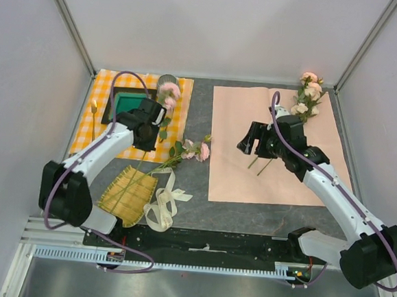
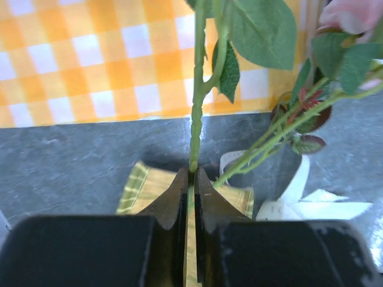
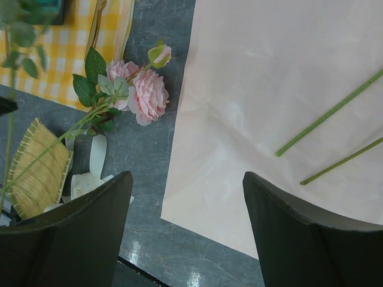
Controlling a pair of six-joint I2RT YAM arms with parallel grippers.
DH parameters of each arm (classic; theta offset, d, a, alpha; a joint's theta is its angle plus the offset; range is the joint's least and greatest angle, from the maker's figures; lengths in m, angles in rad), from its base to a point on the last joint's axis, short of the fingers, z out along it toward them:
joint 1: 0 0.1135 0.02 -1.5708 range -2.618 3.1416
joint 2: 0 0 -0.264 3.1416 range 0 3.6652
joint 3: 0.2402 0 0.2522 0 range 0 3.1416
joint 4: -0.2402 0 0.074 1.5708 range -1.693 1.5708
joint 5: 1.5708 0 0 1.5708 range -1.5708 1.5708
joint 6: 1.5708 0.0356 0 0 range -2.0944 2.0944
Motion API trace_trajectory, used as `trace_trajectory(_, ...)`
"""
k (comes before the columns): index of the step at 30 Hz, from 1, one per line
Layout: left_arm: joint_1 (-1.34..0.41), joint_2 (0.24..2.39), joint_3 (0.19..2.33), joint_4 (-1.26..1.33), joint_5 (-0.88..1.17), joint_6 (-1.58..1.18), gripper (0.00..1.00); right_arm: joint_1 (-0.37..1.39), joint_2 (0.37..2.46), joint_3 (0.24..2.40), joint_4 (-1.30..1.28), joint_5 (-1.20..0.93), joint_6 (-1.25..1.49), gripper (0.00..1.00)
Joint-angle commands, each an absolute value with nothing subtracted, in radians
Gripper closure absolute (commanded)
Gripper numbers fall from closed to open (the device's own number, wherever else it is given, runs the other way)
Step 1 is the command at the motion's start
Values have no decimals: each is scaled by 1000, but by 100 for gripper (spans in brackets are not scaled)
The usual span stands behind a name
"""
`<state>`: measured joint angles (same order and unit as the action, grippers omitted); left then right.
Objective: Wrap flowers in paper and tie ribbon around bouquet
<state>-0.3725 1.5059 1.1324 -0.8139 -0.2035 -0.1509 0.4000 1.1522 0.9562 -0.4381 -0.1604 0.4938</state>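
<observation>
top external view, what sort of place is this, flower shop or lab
Probably a robot test cell, not a shop: plain white wall panels in aluminium frame posts enclose a dark grey table, with two white-and-black robot arms bolted at its near edge.

You ran this in lab robot cell: plain white wall panels (image 1: 215, 26), aluminium frame struts (image 1: 69, 21), left arm (image 1: 98, 156) and right arm (image 1: 336, 190) bolted to black base rail (image 1: 246, 243).

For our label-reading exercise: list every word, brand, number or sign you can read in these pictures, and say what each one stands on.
None: no readable text shows in any view. The paper, cloth, tray, mat and ribbon are all plain.
</observation>
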Motion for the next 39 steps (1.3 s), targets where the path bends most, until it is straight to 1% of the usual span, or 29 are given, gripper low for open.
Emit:
trace_trajectory(1, -367, 1307, 1262, -957, -236, -227, 94, 422, 1201, 985, -410, -175, 499, 18)
trace_trajectory(2, -367, 1284, 1287, -991, -204, -236, 98, 429, 1210, 1003, -405, -181, 496, 18)
trace_trajectory(3, -367, 1238, 1311, -992, -163, -245, 98, 439, 1225, 1011, -391, -222, 489, 17)
trace_trajectory(4, -367, 1215, 1350, -982, -44, -268, 99, 463, 1232, 1018, -376, -242, 486, 18)
trace_trajectory(6, -368, 1151, 1362, -863, 114, -314, 98, 489, 1252, 1032, -296, -328, 518, 17)
trace_trajectory(7, -367, 1131, 1336, -788, 250, -395, 99, 508, 1258, 1028, -187, -439, 558, 17)
trace_trajectory(8, -367, 1111, 1306, -708, 315, -452, 98, 518, 1259, 1003, -116, -475, 654, 17)
trace_trajectory(9, -367, 1094, 1269, -511, 369, -507, 98, 535, 1247, 977, -24, -504, 719, 17)
trace_trajectory(10, -367, 1069, 1185, -414, 441, -634, 99, 567, 1238, 947, 177, -535, 774, 16)
trace_trajectory(12, -367, 1066, 1112, -228, 495, -742, 98, 600, 1217, 875, 321, -529, 891, 13)
trace_trajectory(13, -368, 1075, 1088, -144, 512, -796, 98, 629, 1213, 861, 418, -531, 908, 12)
trace_trajectory(17, -382, 1149, 1117, -120, 545, -792, 98, 701, 1233, 853, 471, -505, 930, 11)
trace_trajectory(24, -391, 1143, 1071, -38, 545, -816, 98, 787, 1317, 851, 569, -404, 994, 13)
trace_trajectory(27, -391, 1134, 1062, -41, 537, -804, 99, 793, 1379, 871, 598, -382, 1072, 19)
trace_trajectory(28, -391, 1132, 1058, -41, 535, -802, 98, 793, 1391, 868, 642, -373, 1103, 22)
trace_trajectory(30, -393, 1126, 1045, -37, 528, -804, 98, 798, 1423, 865, 681, -356, 1173, 24)
trace_trajectory(31, -391, 1121, 1039, -34, 528, -804, 98, 802, 1433, 867, 718, -344, 1186, 28)
trace_trajectory(36, -393, 1111, 1003, -15, 526, -810, 98, 830, 1468, 900, 718, -301, 1207, 30)
trace_trajectory(39, -393, 1111, 1000, -15, 523, -804, 98, 836, 1468, 882, 761, -293, 1232, 33)
